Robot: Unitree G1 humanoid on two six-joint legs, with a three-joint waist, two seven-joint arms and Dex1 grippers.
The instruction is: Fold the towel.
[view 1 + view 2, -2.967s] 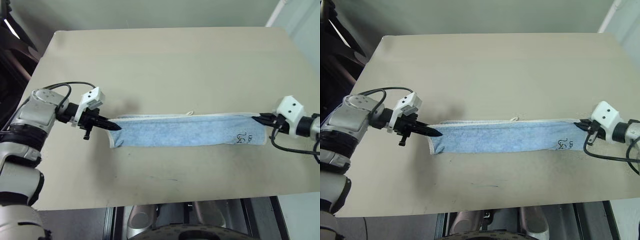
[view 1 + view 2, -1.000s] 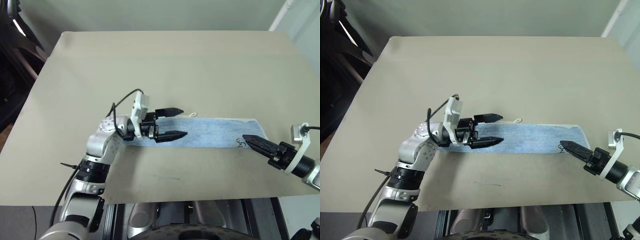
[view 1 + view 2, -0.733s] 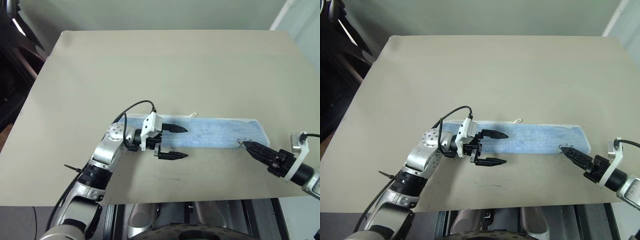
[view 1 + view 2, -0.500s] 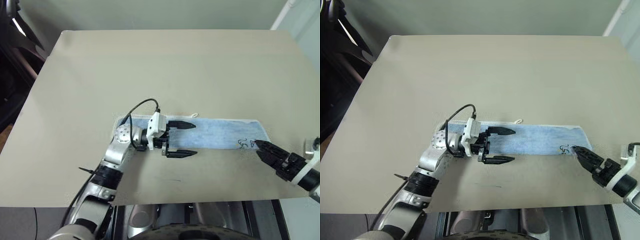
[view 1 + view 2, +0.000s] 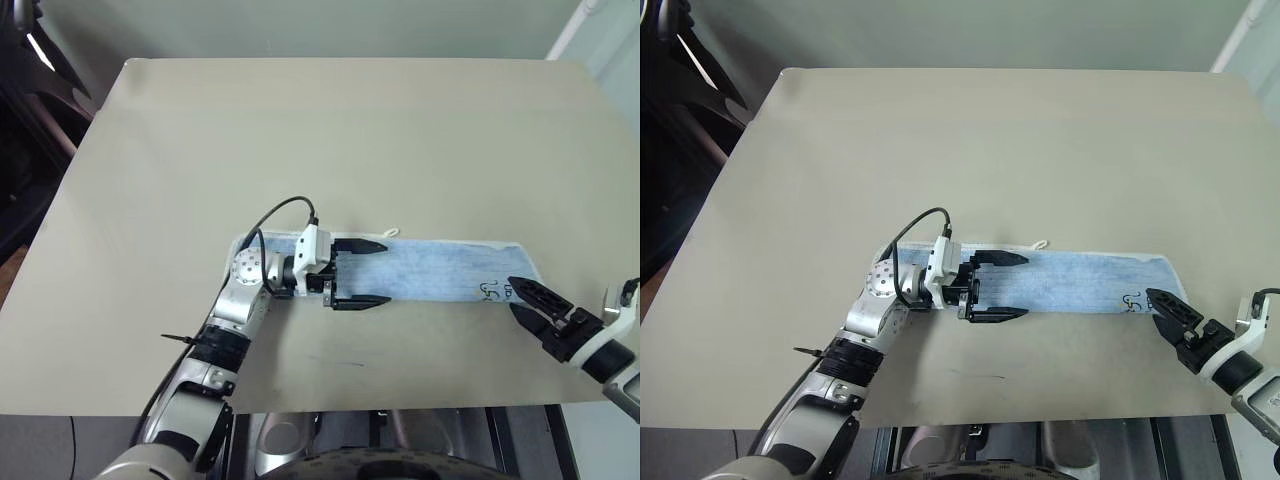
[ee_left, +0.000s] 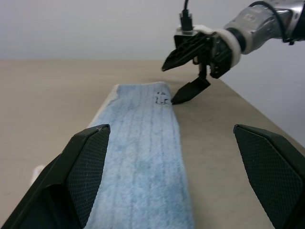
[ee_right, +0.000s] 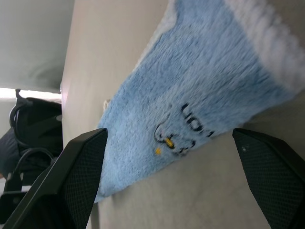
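1. The big flat tan table (image 5: 300,140) has a long, thin, light-blue fuzzy cloth towel (image 5: 440,268) lying flat on it. In the head views the towel sits in the near half of the table, a bit toward 4 o'clock from the middle, and runs from 9 o'clock to 3 o'clock.
2. The left gripper (image 5: 360,273), with its two black pointy fingers, is at the 9 o'clock end of the towel. It points toward 3 o'clock, along the towel.
3. Its jaws are spread wide and hold nothing. One finger is over the towel's far edge and the other is over the near edge, so the towel runs between them.
4. A small white loop (image 5: 391,233) sticks out from the towel's far edge, just past the far left finger.
5. Black stitched marks (image 5: 492,291) with bits of yellow sit on the towel near its 3 o'clock end.
6. The right gripper (image 5: 534,303), also with two black fingers, is at that 3 o'clock end, close to the marks. It points toward 10 o'clock.
7. Its jaws are spread apart too, and nothing is in them. I cannot tell if a fingertip touches the cloth.
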